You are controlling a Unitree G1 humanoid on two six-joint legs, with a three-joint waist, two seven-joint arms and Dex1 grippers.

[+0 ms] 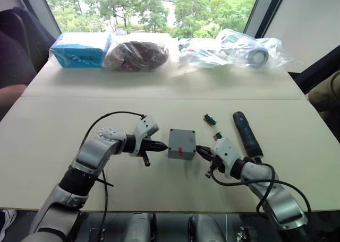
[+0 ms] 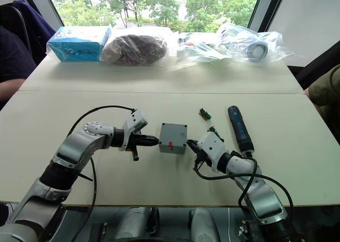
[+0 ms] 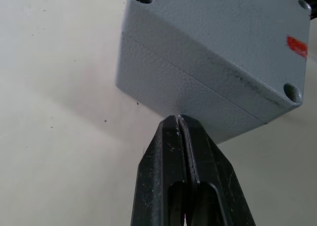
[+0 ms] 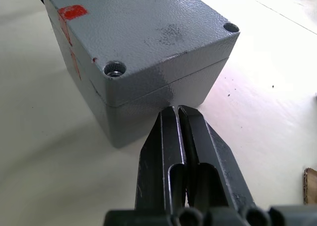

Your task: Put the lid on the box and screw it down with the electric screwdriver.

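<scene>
The grey box (image 1: 181, 144) stands on the table between my two grippers, with the lid (image 4: 148, 30) seated on top of it and a red mark (image 4: 72, 12) on its front side. My left gripper (image 1: 163, 145) is shut with its tips against the box's left wall, just below the lid's seam. My right gripper (image 1: 200, 149) is shut too, its tips close at the box's right wall. The dark blue electric screwdriver (image 1: 246, 134) lies on the table to the right, beyond my right arm.
Two small green connectors (image 1: 209, 119) lie between the box and the screwdriver. At the table's far edge sit a blue carton (image 1: 81, 49), a bag with dark contents (image 1: 136, 54) and clear plastic bags (image 1: 249, 50). A person's arm (image 1: 9, 96) shows at the far left.
</scene>
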